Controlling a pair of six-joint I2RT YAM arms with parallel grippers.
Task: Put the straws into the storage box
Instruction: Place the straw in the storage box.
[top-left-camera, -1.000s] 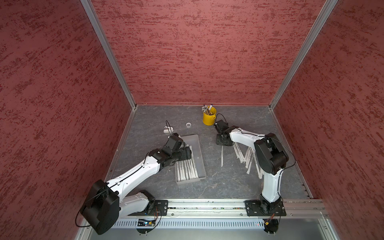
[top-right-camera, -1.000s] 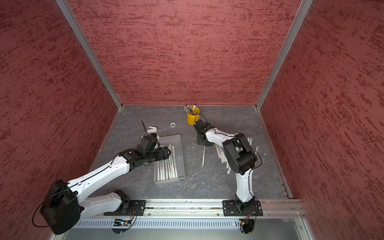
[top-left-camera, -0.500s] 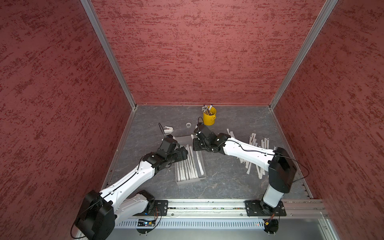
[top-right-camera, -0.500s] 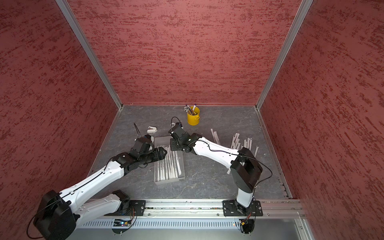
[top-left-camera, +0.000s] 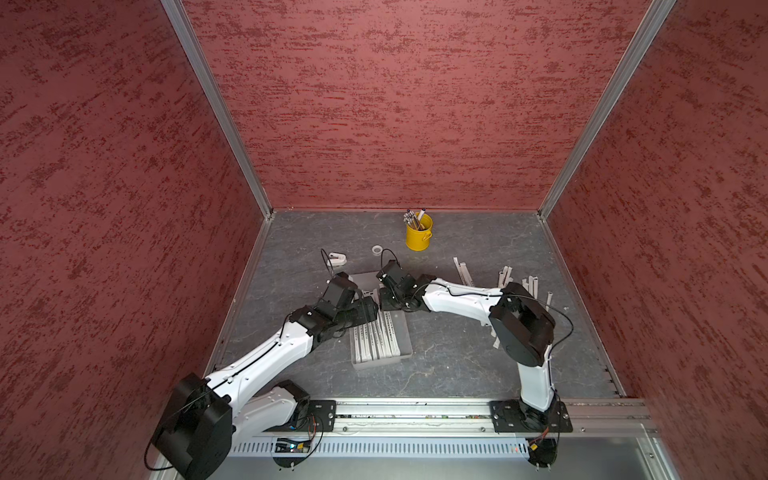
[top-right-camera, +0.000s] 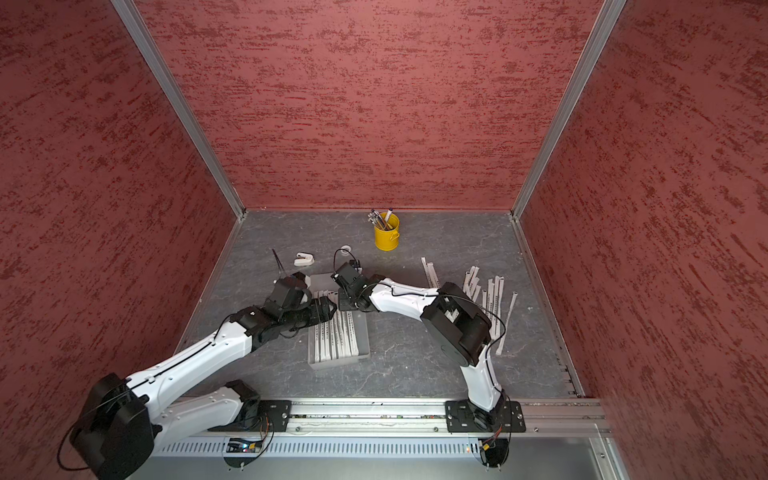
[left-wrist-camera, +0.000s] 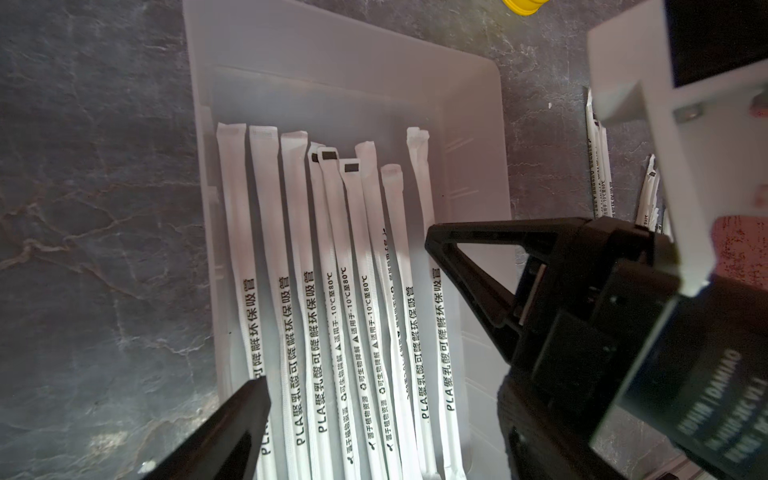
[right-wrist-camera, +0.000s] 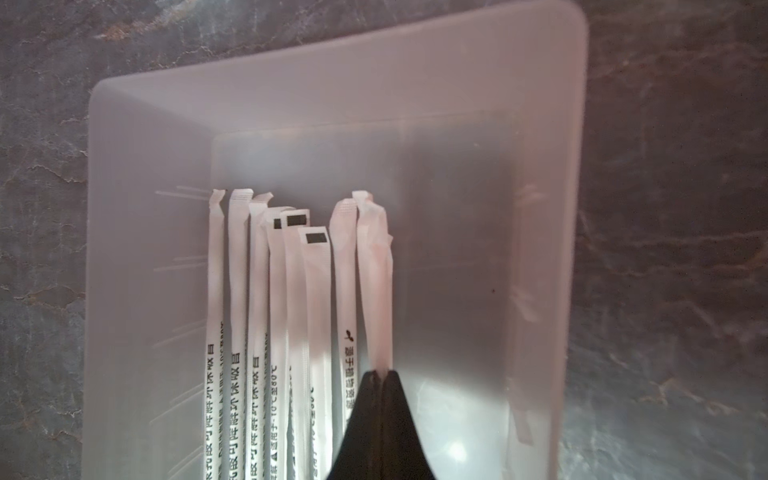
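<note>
Nearest the rail, the storage box (top-left-camera: 380, 362) lies lengthwise on the bench (top-left-camera: 436, 374). Its straws (left-wrist-camera: 291, 249) are laid side by side toward one long wall, probably to leave room for the rest. Above that row the left fingers (left-wrist-camera: 232, 432) stand spread apart and empty, seemingly placed to steady or square it. Just beyond, the right fingers (right-wrist-camera: 365, 415) are closed and empty, pressed against the side of the last straw (right-wrist-camera: 374, 270) in the box, apparently to push it toward the others. Farther right, loose straws (top-right-camera: 496, 291) wait on the bench. A yellow cup (top-left-camera: 419, 237) stands at the back.
</note>
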